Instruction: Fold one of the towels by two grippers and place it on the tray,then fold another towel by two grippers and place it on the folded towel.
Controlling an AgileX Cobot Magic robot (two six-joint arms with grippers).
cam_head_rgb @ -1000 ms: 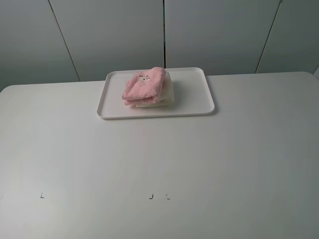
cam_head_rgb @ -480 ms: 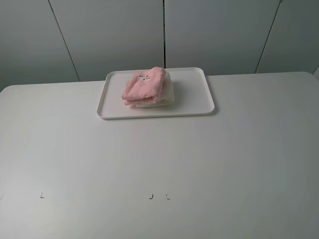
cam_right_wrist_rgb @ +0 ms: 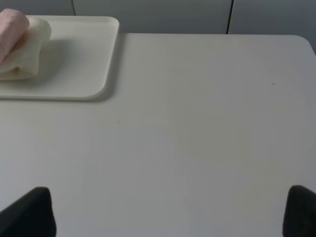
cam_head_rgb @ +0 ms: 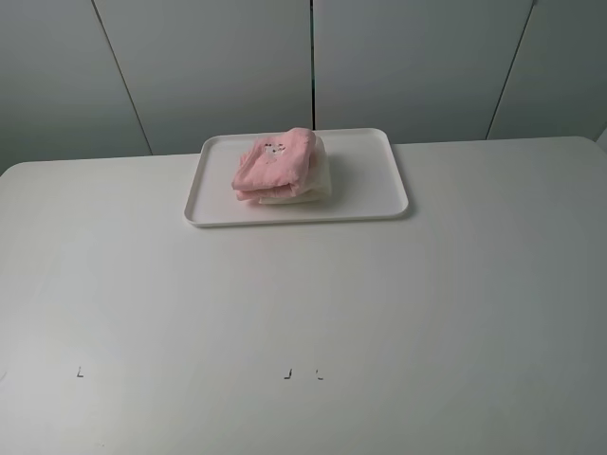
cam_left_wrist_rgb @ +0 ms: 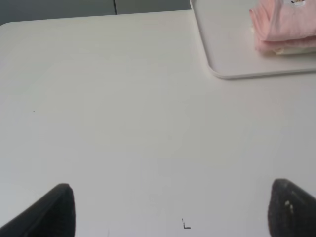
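Resting pink towel (cam_head_rgb: pixel 275 163) on cream towel (cam_head_rgb: pixel 305 190), tray (cam_head_rgb: pixel 365 190) mid-far table (cam_head_rgb: pixel 303 313) edge

Lab-style robot test station, bare white table (cam_head_rgb: pixel 303 313) with small black corner marks (cam_head_rgb: pixel 286 374), plain grey panelled wall (cam_head_rgb: pixel 218 66) behind

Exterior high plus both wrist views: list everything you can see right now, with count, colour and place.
pink towel: one, pale pink, folded, on top of the cream towel
cream towel: one, off-white, folded, on the tray under the pink one
tray: one, white, at the far middle of the table
table: one, white, with small dark marks near the front edge
left gripper: one, black, open, over bare table, holding nothing
right gripper: one, black, open, over bare table, holding nothing
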